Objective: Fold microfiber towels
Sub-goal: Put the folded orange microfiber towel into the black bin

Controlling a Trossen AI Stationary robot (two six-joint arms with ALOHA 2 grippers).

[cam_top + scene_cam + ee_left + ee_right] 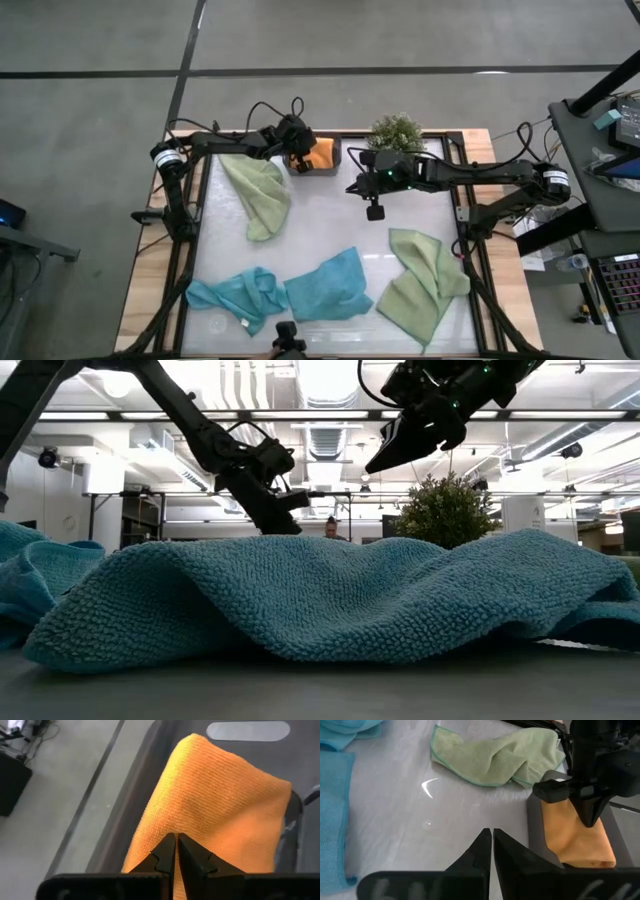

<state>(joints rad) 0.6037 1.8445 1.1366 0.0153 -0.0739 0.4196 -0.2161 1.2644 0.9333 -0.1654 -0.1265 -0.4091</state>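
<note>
Left end effector (297,160) shut over orange towel (321,153) in tray (336,160), right end effector (375,212) shut, empty, above bare table (330,225).

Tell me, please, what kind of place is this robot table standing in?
Probably a lab or open workshop hall. The table stands on a bare grey concrete floor, exposed ducts and strip lights run along the ceiling, and a desk with equipment stands beside it.
</note>
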